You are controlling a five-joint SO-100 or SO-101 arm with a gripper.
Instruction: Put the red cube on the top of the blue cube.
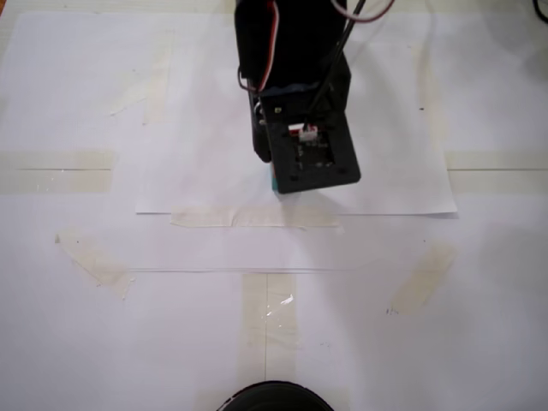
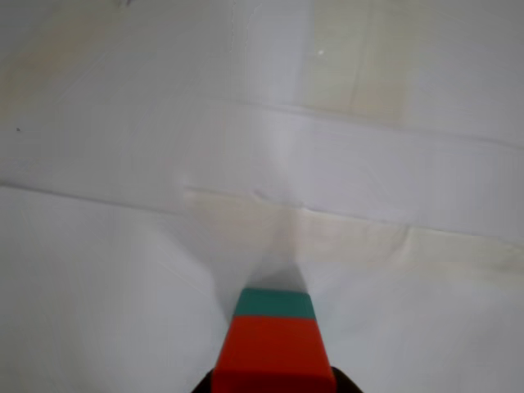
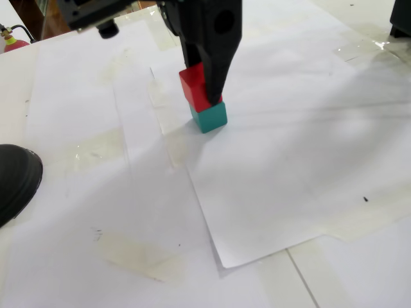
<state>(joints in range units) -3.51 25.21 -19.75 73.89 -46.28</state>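
- While the black tool (image 3: 209,90) is lowered from above, its fingers are seen clamped on the red cube (image 3: 194,86), one finger crossing the cube's front face in a fixed view.
- Held this way, the red cube is kept squarely over the blue cube (image 3: 209,116), apparently touching its top; full release is judged not yet made.
- Below the pair, white paper sheets (image 3: 289,160) are taped over the desk (image 3: 16,70), giving a plain flat base for the stack.
- Seen from the wrist view, red (image 2: 274,352) sits nearest, with teal (image 2: 274,304) beyond.
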